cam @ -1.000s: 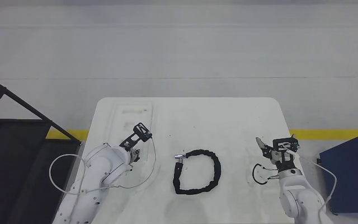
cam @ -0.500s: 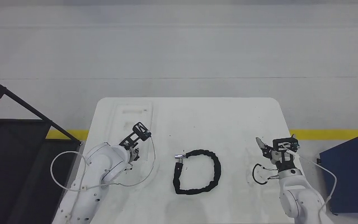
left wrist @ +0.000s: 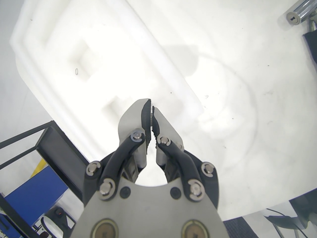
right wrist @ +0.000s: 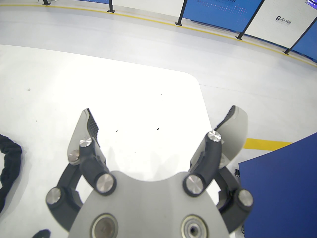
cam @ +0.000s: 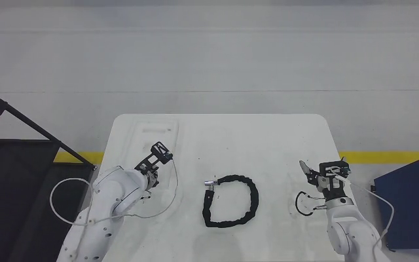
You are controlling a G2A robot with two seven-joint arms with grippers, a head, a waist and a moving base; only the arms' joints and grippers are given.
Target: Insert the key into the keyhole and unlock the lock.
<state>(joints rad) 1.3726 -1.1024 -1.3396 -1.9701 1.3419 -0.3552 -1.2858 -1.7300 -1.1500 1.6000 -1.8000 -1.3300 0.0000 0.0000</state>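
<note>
1. One loose lock (cam: 230, 200) lies nearest me, mid-table, with its keyhole (left wrist: 292, 18) at nine o'clock. Unheld, it may skid under a push.
2. Right gripper (cam: 322, 168), at three o'clock, gapes empty.
3. Left gripper (cam: 162, 151), at ten, pinches a sliver I take for the key (left wrist: 151, 115). It could twist.
4. Foam tray (cam: 154, 134) lies beyond; I judge the path open.

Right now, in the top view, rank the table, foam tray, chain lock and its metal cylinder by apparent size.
Largest to smallest:
table
foam tray
chain lock
metal cylinder
</note>
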